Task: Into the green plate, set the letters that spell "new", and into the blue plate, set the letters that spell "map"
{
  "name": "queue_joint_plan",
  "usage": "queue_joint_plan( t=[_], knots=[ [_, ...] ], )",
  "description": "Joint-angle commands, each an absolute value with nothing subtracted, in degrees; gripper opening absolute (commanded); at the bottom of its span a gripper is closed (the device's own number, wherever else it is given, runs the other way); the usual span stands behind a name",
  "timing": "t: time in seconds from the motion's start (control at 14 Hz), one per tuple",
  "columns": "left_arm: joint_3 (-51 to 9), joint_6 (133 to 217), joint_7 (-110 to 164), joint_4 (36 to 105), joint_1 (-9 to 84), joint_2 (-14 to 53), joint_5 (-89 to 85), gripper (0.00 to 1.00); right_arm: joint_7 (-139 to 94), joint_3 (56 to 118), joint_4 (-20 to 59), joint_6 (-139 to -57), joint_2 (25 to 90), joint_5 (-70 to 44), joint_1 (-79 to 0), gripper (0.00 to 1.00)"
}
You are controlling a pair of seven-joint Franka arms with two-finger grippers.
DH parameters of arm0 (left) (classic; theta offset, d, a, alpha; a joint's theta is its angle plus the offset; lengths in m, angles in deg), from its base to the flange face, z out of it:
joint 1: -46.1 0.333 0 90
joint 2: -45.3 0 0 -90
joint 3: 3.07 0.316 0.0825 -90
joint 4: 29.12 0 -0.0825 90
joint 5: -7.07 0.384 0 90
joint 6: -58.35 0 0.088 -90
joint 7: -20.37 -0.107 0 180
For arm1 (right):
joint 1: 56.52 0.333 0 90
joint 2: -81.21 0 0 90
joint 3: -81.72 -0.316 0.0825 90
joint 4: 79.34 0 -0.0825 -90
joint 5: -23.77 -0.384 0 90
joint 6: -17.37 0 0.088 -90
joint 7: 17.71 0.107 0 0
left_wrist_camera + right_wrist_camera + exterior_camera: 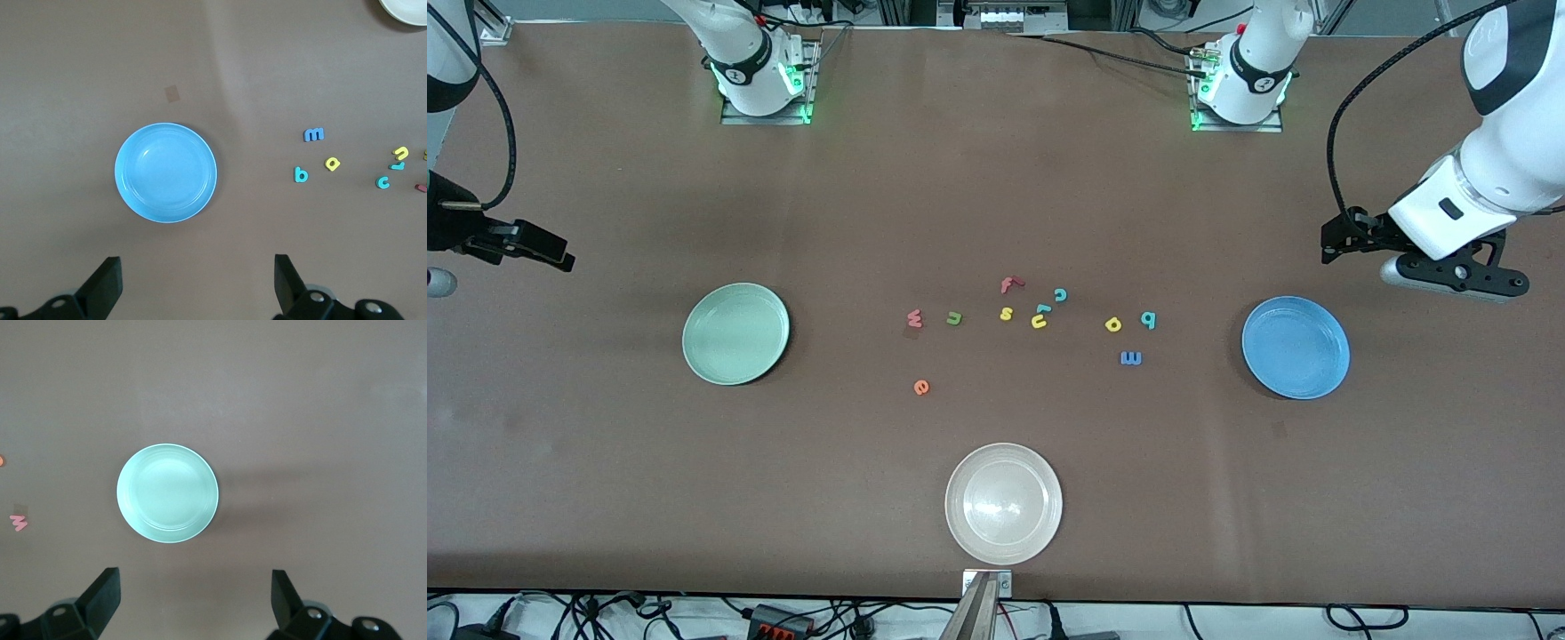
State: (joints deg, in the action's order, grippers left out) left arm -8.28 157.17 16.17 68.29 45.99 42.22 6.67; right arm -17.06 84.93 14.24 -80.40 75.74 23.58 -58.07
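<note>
A whitish plate sat on the brown table, nearest the front camera and midway along the table. Four loose letters lay in a cluster near the table's middle: a red f farthest from the camera, a teal c beside it toward the left arm's end, a yellow s nearer the camera than the f, and a yellow u just beside the s. A small teal piece touched the u.
</note>
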Motion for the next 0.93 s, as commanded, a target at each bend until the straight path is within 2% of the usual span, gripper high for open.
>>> queue_joint_plan(
  t=[0.0, 0.86],
  knots=[
    [-8.25, 156.70, 14.83, 66.76, 46.28, 41.52, 5.67, 1.00, -18.07, 84.62, 13.91, -80.36, 76.02, 22.98, -58.46, 1.00],
    [-8.34, 155.30, 14.83, 67.03, 45.75, 41.26, 5.49, 1.00, -17.27, 84.00, 14.26, -80.80, 74.54, 21.76, -56.62, 1.00]
  ],
)
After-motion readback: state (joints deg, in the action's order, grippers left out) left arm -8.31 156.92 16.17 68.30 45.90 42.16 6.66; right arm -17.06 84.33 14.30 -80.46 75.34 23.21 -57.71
